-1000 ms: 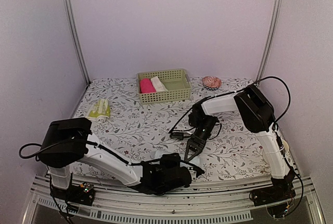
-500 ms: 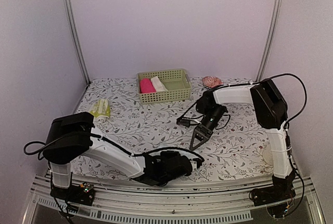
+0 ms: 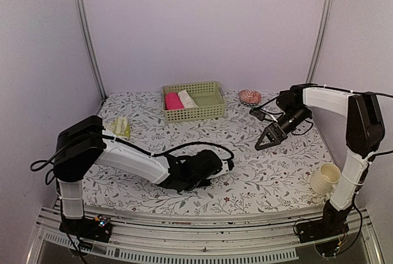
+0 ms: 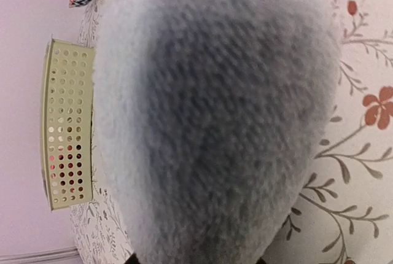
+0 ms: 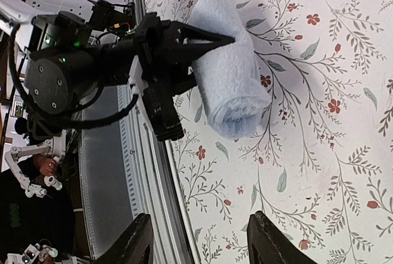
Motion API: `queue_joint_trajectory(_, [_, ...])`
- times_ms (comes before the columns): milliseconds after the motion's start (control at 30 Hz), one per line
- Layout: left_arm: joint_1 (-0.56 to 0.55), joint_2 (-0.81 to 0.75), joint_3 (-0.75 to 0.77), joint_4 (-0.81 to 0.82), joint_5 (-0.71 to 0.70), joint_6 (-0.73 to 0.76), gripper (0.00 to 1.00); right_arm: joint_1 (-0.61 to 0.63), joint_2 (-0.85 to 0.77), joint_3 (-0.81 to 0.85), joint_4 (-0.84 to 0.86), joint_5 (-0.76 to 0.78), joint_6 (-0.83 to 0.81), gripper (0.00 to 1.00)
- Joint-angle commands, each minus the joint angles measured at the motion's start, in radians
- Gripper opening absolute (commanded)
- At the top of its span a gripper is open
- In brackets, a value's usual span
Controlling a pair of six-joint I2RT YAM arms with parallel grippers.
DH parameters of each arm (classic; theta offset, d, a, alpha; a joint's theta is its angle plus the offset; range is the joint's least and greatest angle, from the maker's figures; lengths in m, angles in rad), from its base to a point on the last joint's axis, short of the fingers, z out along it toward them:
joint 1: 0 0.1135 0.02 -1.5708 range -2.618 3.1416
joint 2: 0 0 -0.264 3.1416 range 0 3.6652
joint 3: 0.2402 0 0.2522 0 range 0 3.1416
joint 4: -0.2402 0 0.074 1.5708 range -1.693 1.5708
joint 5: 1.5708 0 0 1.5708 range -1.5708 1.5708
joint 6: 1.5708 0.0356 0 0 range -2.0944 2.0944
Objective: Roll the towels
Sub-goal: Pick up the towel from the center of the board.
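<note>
Now: one blue towel, one yellow-green towel, one basket, one cup.

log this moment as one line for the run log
left claw: shut on rolled blue towel | right claw: open, empty | yellow-green towel: back left, no claw near

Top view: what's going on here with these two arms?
The left hand is closed on the light blue towel, which lies rolled on the flowered table near the front edge. The right hand is open and empty, hovering over the right side of the table, apart from that roll. The yellow-green towel lies untouched at the left. A pink roll and a cream roll sit in the green basket at the back.
</note>
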State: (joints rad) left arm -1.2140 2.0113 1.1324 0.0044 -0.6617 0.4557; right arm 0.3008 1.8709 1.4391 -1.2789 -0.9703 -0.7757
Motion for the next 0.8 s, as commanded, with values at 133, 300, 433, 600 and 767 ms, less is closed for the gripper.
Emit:
queue_joint_trajectory(133, [0.102, 0.008, 0.163, -0.065, 0.116, -0.046, 0.00, -0.040, -0.148, -0.161, 0.134, 0.003, 0.014, 0.54])
queue_joint_trajectory(300, [0.148, 0.048, 0.278, -0.099, 0.159, -0.065, 0.00, -0.075, -0.219, -0.234, 0.190, -0.004, -0.004, 0.55])
queue_joint_trajectory(433, [0.191, 0.081, 0.390, -0.150, 0.207, -0.120, 0.00, -0.078, -0.307, -0.342, 0.281, 0.002, 0.009, 0.54])
queue_joint_trajectory(600, [0.243, 0.134, 0.547, -0.196, 0.223, -0.179, 0.00, -0.084, -0.386, -0.447, 0.412, 0.060, 0.050, 0.54])
queue_joint_trajectory(767, [0.298, 0.215, 0.743, -0.269, 0.221, -0.272, 0.00, -0.089, -0.393, -0.471, 0.451, 0.070, 0.070, 0.54])
